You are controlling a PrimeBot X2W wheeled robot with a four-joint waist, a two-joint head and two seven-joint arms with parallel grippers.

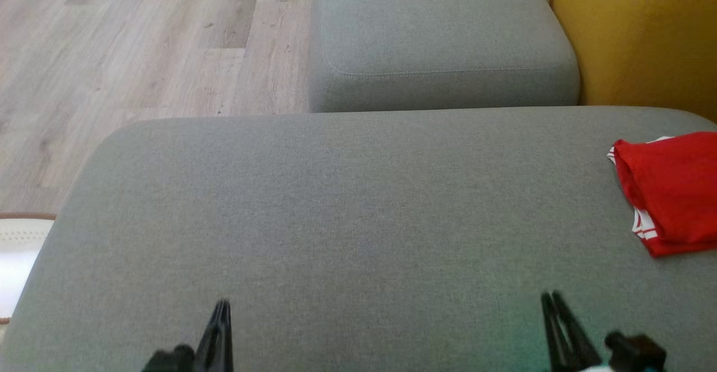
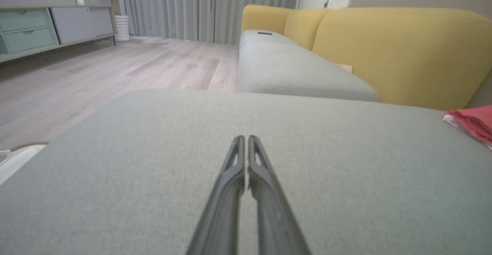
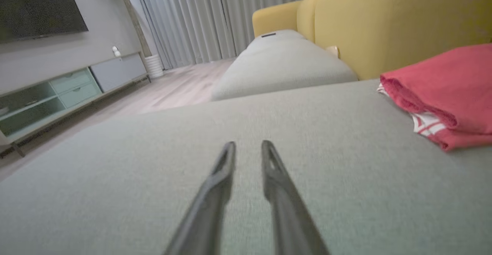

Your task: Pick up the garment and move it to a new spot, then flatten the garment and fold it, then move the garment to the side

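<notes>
Nearest, the left gripper [image 2: 245, 138] hangs closed and empty over the seat [image 1: 336, 204]. The right gripper [image 3: 248, 144] stands slightly parted, also empty. Farther right lies the garment [image 1: 672, 187], folded, near the backrest [image 1: 633, 36]. Its outer part is cut off, so the fold may be untidy. A careless rightward swing could snag loose layers and undo it.

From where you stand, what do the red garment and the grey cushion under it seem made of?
The garment looks like soft matte knit cloth, perhaps cotton: it folds limply, with white striped trim. The cushion looks like matte woven upholstery fabric: its grey surface shows a fine flecked weave.
</notes>
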